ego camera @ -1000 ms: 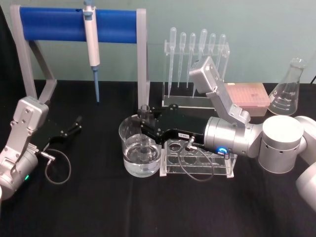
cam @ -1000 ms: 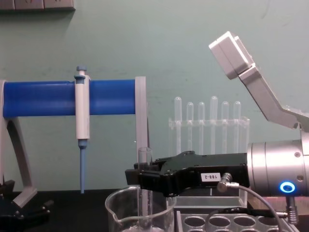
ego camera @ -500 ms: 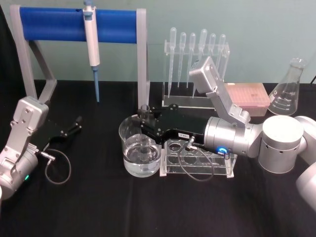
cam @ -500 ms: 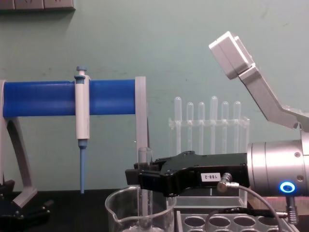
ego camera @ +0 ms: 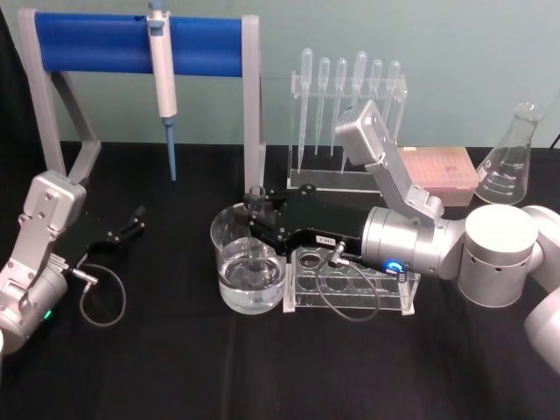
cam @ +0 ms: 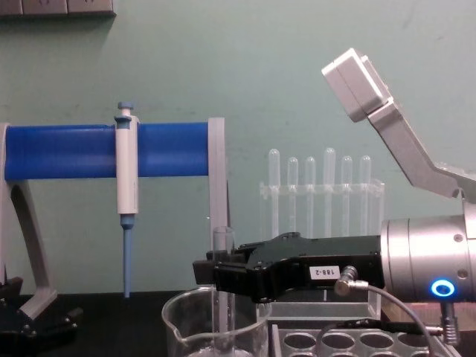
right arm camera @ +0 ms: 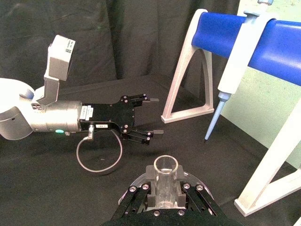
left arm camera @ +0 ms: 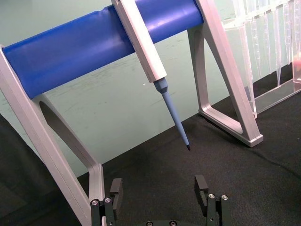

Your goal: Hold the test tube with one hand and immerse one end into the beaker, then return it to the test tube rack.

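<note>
My right gripper (ego camera: 259,216) is shut on the test tube (ego camera: 255,229), holding it upright with its lower end down inside the beaker (ego camera: 229,282), which holds clear liquid. From the chest, the test tube (cam: 222,286) stands vertical between the black fingers, its open rim above my right gripper (cam: 223,277) and its lower part inside the beaker (cam: 186,327). The right wrist view looks down on the test tube's open rim (right arm camera: 165,165) between the clamping pads. My left gripper (ego camera: 131,221) rests open at the left of the table; its fingers (left arm camera: 202,187) stand apart with nothing between them.
A clear tube rack (ego camera: 352,287) sits right beside the beaker, under my right arm. A blue-barred stand (ego camera: 131,44) with a hanging pipette (ego camera: 163,74) is behind. A pipette rack (ego camera: 350,105), a pink tip box (ego camera: 442,171) and a conical flask (ego camera: 512,162) stand at the back right.
</note>
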Robot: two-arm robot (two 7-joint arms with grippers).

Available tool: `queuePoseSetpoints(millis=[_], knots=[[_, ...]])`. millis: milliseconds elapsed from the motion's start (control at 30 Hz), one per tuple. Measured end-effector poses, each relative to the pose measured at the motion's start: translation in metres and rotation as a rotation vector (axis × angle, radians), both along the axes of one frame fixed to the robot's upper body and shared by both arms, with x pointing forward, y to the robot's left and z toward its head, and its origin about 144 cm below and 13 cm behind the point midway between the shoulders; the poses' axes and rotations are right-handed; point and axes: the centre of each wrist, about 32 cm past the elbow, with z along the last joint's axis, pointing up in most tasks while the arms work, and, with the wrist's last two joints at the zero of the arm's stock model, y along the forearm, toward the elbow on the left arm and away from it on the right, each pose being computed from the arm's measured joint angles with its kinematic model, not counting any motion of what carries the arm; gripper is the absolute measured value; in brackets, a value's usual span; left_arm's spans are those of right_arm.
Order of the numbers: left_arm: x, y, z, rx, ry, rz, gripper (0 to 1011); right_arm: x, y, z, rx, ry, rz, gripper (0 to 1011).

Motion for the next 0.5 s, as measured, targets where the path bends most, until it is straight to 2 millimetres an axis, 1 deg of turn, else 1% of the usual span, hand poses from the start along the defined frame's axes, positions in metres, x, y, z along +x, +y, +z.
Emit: queuePoseSetpoints(millis=[500], knots=[[0.0000,0.0000,0.0000,0.000,0.000,0.000,1000,0.0000,0.0000,0.0000,0.000,0.000,0.000,226]])
